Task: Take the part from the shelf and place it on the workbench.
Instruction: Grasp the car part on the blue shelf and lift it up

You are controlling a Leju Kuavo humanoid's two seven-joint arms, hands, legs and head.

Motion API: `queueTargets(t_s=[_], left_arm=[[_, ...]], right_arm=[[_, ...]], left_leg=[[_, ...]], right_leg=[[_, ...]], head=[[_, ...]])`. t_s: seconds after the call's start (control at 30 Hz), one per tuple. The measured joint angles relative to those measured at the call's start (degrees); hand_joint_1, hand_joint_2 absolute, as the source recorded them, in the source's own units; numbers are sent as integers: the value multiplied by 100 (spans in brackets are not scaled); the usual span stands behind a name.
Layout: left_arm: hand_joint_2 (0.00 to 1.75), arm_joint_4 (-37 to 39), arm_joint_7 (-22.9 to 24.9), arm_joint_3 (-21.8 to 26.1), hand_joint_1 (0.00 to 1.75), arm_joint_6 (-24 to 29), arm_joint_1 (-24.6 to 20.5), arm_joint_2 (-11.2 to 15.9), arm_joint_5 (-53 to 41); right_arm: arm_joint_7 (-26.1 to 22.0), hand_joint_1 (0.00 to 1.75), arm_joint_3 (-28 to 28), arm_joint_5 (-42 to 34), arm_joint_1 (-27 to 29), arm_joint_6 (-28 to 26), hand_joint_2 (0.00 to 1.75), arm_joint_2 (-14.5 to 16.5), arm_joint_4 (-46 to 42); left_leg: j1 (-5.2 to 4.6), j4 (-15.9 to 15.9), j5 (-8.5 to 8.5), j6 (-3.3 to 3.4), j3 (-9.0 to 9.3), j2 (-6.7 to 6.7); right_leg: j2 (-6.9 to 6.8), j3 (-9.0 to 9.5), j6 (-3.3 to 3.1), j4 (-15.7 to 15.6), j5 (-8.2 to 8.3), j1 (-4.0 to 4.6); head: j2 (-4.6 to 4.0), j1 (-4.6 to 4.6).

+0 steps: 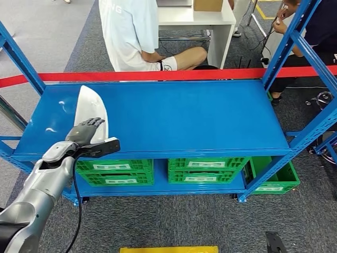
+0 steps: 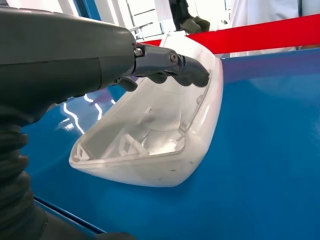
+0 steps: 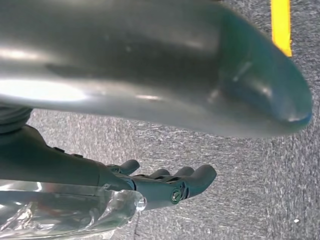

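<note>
Left hand (image 1: 88,133) reaches over the white plastic part (image 1: 90,108) on the blue shelf (image 1: 179,116), fingers (image 2: 177,67) hooked on its rim, grip not yet closed; part's long axis runs away from the hand; right hand (image 3: 166,182) hangs open

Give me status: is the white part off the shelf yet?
Not yet. Done: the left hand has reached the white part, with fingers over its rim. In hand: the grasp itself; the part rests on the blue shelf, not lifted. Left: lift it and carry it to the workbench. The right hand hangs empty above the floor.
</note>
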Motion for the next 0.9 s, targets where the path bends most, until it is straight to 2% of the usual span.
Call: queueTargets(t_s=[0.63,0.67,0.73,0.8,0.87,0.9], left_arm=[[175,135,87,0,0,53,-13,-27,-62],[175,136,87,0,8,53,-14,-28,-63],[175,140,94,0,46,48,-15,-30,-64],[175,150,103,0,122,35,-14,-31,-69],[175,166,106,0,171,26,-11,-32,-75],[175,176,107,0,175,25,-9,-33,-78]], right_arm=[[-23,0,-168,-55,-13,-16,0,0,0],[-22,0,-169,-54,-13,-16,0,0,0],[-20,0,-170,-53,-13,-16,0,0,0],[-19,0,-171,-54,-13,-16,0,0,0],[-19,0,-173,-57,-13,-19,0,-1,0],[-19,0,-174,-59,-13,-21,0,-1,0]], left_leg=[[0,0,1,0,4,0],[0,0,1,0,5,0],[0,0,1,-1,5,0],[0,0,1,-1,5,0],[0,0,2,-1,5,0],[0,0,2,-1,5,0]], right_leg=[[-1,5,0,0,0,1],[-1,6,0,0,0,1],[-1,6,0,1,0,1],[-1,6,0,1,0,1],[-1,5,0,1,0,1],[-1,5,0,1,0,1]], head=[[0,1],[0,1],[0,1],[0,0],[0,0],[0,0]])
